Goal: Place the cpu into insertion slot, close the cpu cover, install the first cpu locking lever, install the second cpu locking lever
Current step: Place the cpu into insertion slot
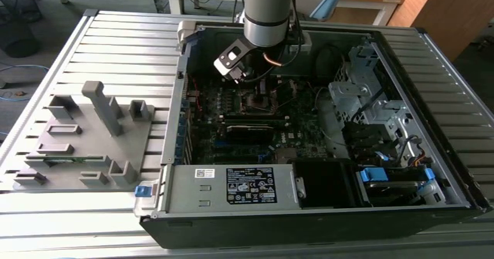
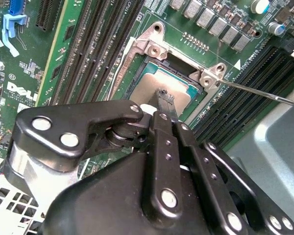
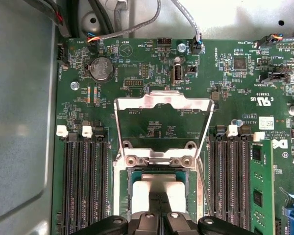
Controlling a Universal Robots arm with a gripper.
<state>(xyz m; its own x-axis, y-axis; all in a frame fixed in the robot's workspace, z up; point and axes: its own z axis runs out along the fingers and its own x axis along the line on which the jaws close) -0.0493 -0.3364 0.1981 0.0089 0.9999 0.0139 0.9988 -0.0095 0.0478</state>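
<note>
Second wrist view shows me the gripper [image 2: 164, 98] with its two fingers squeezed close together and nothing between them that I can see. Their tips are right at the top of the cpu [image 2: 152, 84], which lies flat inside the insertion slot [image 2: 148, 49]. In the first wrist view the cpu cover [image 3: 161, 101] is swung open from the slot's hinge edge, off the cpu.

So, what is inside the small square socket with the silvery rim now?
The flat square grey chip lies inside it. The black pincer hangs over it and covers part of it; what lies beneath the chip cannot be seen.
</note>
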